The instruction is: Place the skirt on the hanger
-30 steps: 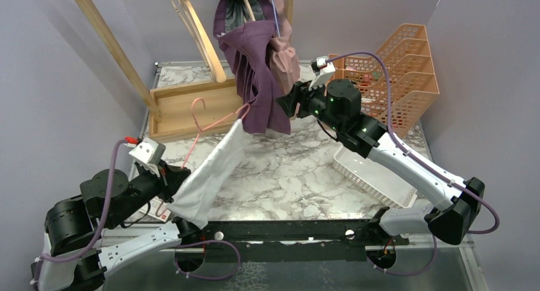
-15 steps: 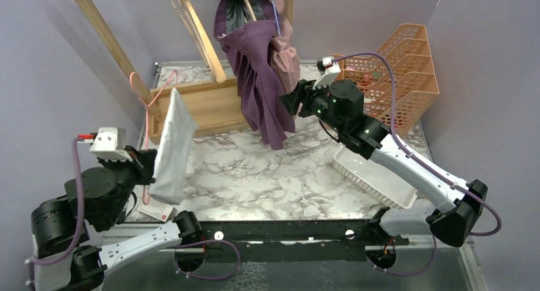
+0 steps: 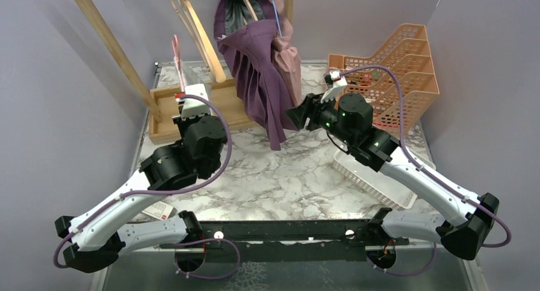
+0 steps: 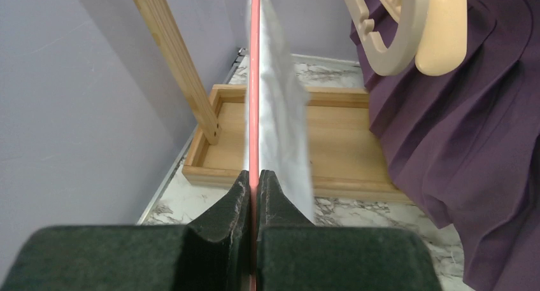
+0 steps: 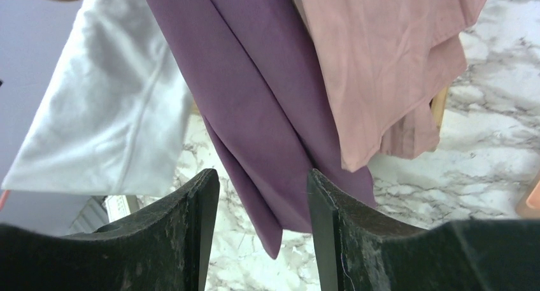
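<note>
The left gripper pinches the thin pink hanger, seen edge-on. The white skirt hangs just right of the wire, above the wooden tray at the far left. A slanted wooden post stands close on the left and the purple garment close on the right. The right gripper, fingers spread, hovers near that garment's lower edge. A stretch of marble table lies between the arms.
</note>
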You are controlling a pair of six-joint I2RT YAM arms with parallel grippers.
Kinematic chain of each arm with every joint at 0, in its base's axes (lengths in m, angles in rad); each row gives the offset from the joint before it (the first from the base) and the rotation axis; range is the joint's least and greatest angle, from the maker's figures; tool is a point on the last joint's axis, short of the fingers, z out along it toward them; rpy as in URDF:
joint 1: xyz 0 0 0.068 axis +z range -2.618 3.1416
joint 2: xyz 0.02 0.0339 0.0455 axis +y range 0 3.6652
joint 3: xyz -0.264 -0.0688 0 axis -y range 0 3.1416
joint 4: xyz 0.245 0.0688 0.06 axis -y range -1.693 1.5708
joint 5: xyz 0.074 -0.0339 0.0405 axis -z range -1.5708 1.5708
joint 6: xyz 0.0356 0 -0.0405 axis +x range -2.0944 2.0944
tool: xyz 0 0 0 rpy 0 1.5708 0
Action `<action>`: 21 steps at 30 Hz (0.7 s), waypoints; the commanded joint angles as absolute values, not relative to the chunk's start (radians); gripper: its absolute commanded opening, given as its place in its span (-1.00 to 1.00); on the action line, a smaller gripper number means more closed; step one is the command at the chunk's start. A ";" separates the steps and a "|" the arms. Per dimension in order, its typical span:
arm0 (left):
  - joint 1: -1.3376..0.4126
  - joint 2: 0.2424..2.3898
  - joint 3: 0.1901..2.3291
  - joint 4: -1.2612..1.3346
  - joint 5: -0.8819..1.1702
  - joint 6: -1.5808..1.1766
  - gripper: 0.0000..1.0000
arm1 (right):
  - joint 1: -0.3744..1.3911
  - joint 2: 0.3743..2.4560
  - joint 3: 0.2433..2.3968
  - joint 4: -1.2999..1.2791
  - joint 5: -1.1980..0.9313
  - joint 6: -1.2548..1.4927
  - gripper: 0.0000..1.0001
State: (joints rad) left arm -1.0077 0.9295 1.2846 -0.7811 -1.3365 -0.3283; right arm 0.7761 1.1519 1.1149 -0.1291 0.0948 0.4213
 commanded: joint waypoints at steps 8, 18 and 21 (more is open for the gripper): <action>-0.649 1.131 1.429 -0.537 -1.063 -0.235 -1.00 | 0.779 1.112 1.062 -0.187 -0.002 0.507 0.11; -0.427 1.277 1.664 -0.478 -0.872 -0.159 -1.00 | 0.779 1.099 1.034 -0.214 0.012 0.482 0.11; -0.396 1.310 1.741 -0.460 -0.855 -0.119 -1.00 | 0.779 1.102 1.043 -0.215 0.029 0.466 0.11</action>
State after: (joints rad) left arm -0.4316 1.3003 1.6199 -0.5621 -0.9215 -0.1890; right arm 0.7761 1.1183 1.0393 -0.2039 0.0101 0.4938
